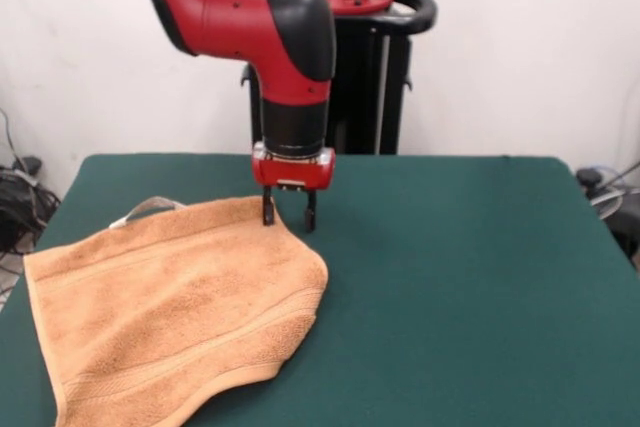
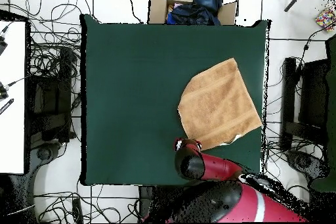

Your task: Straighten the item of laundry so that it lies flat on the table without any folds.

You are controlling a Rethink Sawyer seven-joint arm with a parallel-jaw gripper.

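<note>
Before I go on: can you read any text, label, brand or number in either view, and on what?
None is readable.
Orange-tan terry towel: a pale tag or loop shows at its far edge, with no legible print.
Red and black arm's pincer: no marking visible.
Cardboard box beyond the dark green felt table: no lettering visible.

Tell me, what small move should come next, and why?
Probably close the pincer on the towel's far corner and pull it outward over the table. The pincer stands open at that corner, and the towel's edge beside it looks rounded and tucked under, not yet flat.
</note>
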